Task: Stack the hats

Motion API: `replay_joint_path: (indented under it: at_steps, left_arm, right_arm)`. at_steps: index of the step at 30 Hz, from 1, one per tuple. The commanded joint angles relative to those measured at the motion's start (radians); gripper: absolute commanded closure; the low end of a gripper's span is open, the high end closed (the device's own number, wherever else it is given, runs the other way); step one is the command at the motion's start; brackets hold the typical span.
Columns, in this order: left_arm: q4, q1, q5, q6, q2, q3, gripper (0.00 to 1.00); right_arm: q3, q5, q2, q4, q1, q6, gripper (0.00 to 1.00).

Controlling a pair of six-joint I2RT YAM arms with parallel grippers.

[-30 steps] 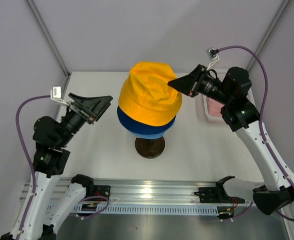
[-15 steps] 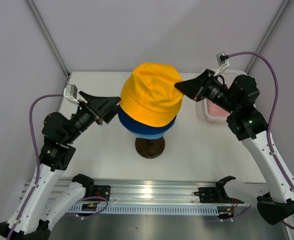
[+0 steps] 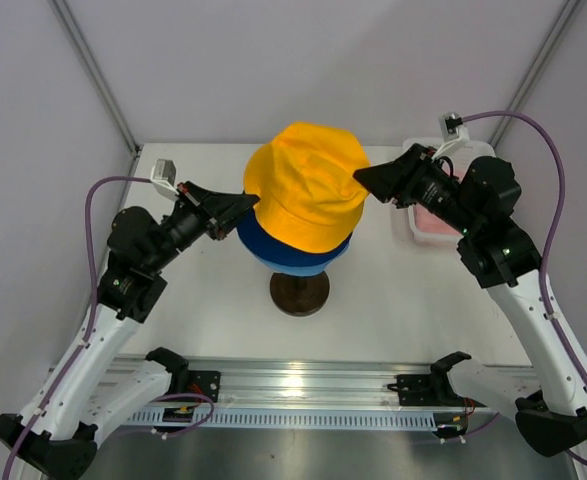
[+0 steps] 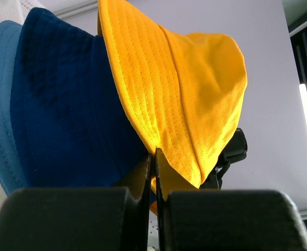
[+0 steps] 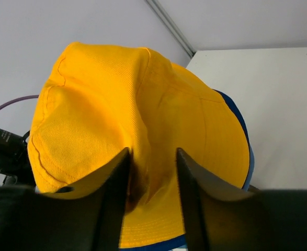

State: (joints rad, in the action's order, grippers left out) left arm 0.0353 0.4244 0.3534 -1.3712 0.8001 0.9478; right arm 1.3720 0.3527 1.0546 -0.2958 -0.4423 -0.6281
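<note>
Top external view: the yellow-orange hat [image 3: 308, 190] sits uppermost on a stack, over the navy blue hat [image 3: 258, 245], with the light blue hat's [image 3: 298, 268] brim showing beneath. The stack stands on a dark round base [image 3: 299, 292] at the middle of the white counter [image 3: 203, 320].

The left arm [image 3: 138, 265] reaches in from the left, its jaws at the yellow-orange hat's brim. From the left wrist, those jaws are closed to a thin slit, and the edge of the yellow-orange brim runs down into that slit, pinched between them. The navy blue hat hangs just beside that brim.

The right arm [image 3: 493, 250] reaches in from the right, its jaws against the hat's crown. From the right wrist, these jaws stand a narrow way apart, with a creased fold of yellow-orange fabric by the left finger only and open space between it and the right finger.

The pink hat [image 3: 433, 222] lies in the white basket [image 3: 410, 228] at the right edge of the counter, well apart from the stack.
</note>
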Motion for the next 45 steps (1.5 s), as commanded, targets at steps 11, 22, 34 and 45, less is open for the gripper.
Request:
replay_joint_path:
  at_steps: [11,22,34,45]
  left_arm:
    - [0.109,0.008,-0.151,0.116,-0.114,-0.040,0.99]
    - [0.215,0.007,-0.223,0.167,-0.130,-0.072,0.99]
    - [0.196,0.007,-0.218,0.159,-0.104,-0.138,0.99]
    - [0.227,0.007,-0.261,0.189,-0.096,-0.119,0.99]
  right_arm:
    - [-0.085,-0.150,-0.177,-0.066,0.162,-0.057,0.09]
    - [-0.339,-0.001,-0.157,0.282,0.159,-0.297,0.23]
    - [-0.383,0.022,-0.053,0.457,0.105,-0.372,0.32]
    - [-0.409,0.008,0.005,0.486,0.076,-0.393,0.36]
